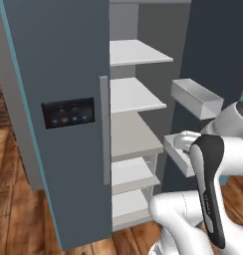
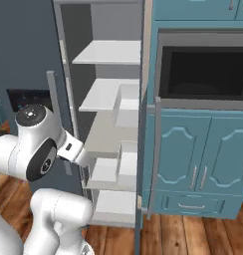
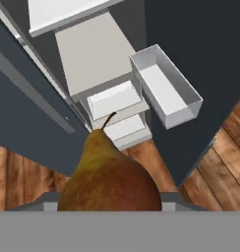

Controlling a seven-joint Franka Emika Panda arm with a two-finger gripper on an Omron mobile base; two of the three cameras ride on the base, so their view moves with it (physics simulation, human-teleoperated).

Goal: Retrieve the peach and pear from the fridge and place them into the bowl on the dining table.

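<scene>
Yellow-brown pear (image 3: 108, 177) sits pinched in our gripper (image 3: 109, 204), its stem pointing at the open fridge (image 1: 59, 99). The hand view alone lets us see the fruit. Our fingertips show on either side of it; a white door bin (image 3: 166, 91) hangs beside.

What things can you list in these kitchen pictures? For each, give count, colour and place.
pear: one, yellow-green blushing red-brown, close before the hand camera, held in the claw.
fridge: one, slate-grey, right door open, white shelves bare.
door bins: two, pale grey, on the open fridge door.
control panel: one, black with blue lights, on the closed door.
cabinets: teal, right of the fridge.
oven recess: one, black, above the cabinet doors.
floor: brown wood.
robot arm: one, white, before the fridge.
</scene>
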